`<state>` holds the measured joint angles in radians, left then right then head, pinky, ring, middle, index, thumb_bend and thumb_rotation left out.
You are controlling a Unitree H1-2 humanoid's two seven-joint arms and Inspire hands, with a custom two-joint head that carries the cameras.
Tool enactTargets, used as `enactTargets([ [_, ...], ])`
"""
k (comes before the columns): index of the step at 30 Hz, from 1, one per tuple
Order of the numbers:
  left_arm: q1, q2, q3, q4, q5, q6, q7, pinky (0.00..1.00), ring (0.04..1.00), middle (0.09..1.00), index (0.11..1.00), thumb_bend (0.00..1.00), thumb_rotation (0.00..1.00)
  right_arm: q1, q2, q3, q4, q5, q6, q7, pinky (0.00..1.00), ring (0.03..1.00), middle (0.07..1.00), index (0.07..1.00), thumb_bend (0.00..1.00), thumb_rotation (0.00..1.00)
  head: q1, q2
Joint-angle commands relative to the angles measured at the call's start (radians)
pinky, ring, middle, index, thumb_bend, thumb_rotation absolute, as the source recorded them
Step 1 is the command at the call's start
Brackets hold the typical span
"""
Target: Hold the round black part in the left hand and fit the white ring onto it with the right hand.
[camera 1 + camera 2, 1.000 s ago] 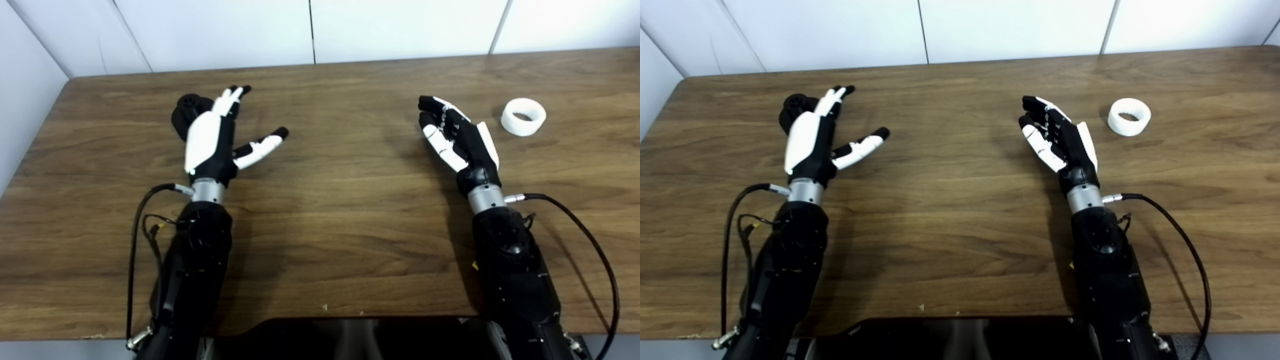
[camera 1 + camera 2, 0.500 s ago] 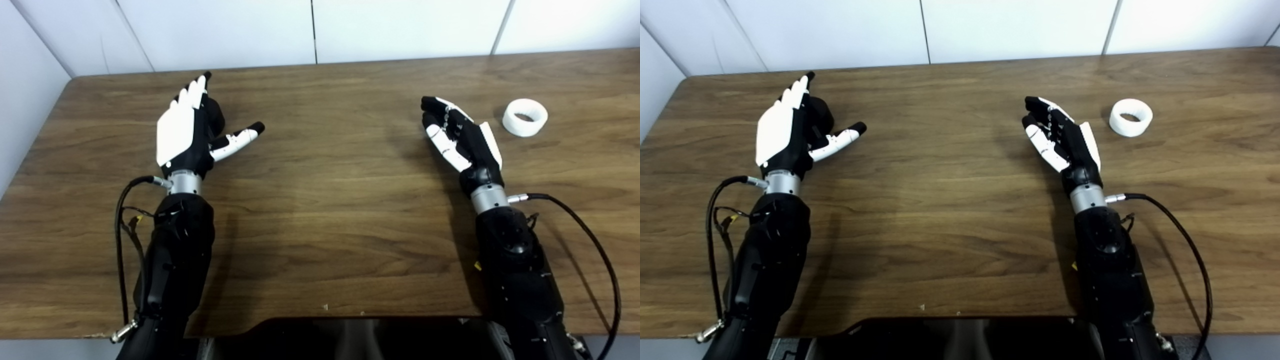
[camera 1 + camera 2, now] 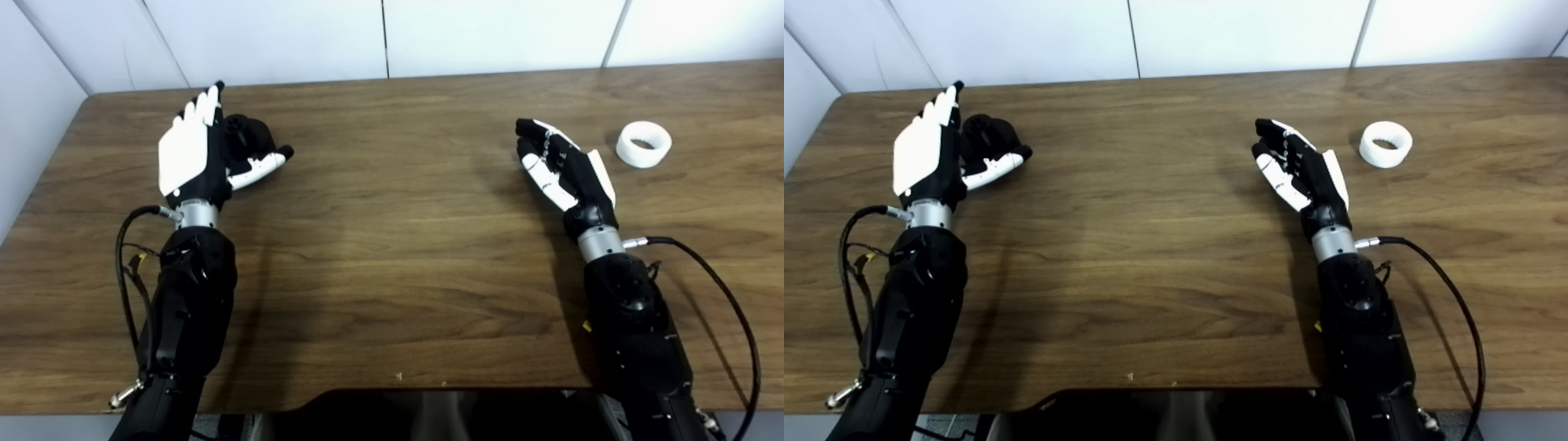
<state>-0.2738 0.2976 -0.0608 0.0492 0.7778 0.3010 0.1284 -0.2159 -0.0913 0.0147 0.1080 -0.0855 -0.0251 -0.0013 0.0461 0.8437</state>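
Two arms rise from the near edge of the brown wooden counter (image 3: pixel 398 257), one on each side, with a wide bare stretch of wood between them. Closest to the viewer, a dark panel (image 3: pixel 429 413) overlaps the counter's near edge at the middle. Further in, the right hand (image 3: pixel 566 168) hovers palm facing left, its fingers (image 3: pixel 531 136) loosely curled and apart, holding nothing. The left hand (image 3: pixel 196 153) stands near the far left corner, its white back toward the viewer, fingers stretched up and spread, thumb (image 3: pixel 263 164) reaching out to the right. The round black part (image 3: pixel 989 135) sits on the counter inside that open hand, between the raised fingers and the thumb; whether the hand touches it cannot be told, and the fingers are not closed around it. The white ring (image 3: pixel 643 143) lies flat on the wood just beyond and to the right of the right hand, apart from it, with bare wood on all sides. Beyond everything, the counter's far edge meets a white panelled wall (image 3: pixel 490 30).
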Motion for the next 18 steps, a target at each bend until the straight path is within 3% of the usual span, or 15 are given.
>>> enactTargets([
  [1,-0.06,0.036,0.015,-0.009,0.024,0.007,0.037,1.0,1.0,1.0,1.0,0.98,0.6,-0.034,-0.004,-0.006,-0.021,0.005,-0.044,0.0,0.78,0.832,0.827,0.795,0.43,0.58,0.001,0.001],
  [6,-0.067,0.059,0.018,0.014,0.02,0.011,0.036,1.0,1.0,1.0,1.0,0.98,0.58,-0.031,-0.007,-0.004,-0.031,-0.015,-0.031,-0.009,0.78,0.825,0.821,0.789,0.44,0.61,0.002,0.001],
  [12,-0.086,0.101,-0.003,0.059,0.049,0.052,0.015,1.0,1.0,1.0,1.0,1.0,0.65,-0.03,-0.01,-0.004,-0.031,-0.034,-0.031,-0.014,0.8,0.83,0.823,0.784,0.44,0.63,0.0,0.002],
  [18,-0.102,0.122,-0.011,0.102,0.049,0.073,0.014,1.0,1.0,1.0,0.996,1.0,0.61,-0.03,-0.008,-0.008,-0.03,-0.025,-0.031,-0.01,0.79,0.827,0.817,0.775,0.44,0.61,0.003,0.002],
])
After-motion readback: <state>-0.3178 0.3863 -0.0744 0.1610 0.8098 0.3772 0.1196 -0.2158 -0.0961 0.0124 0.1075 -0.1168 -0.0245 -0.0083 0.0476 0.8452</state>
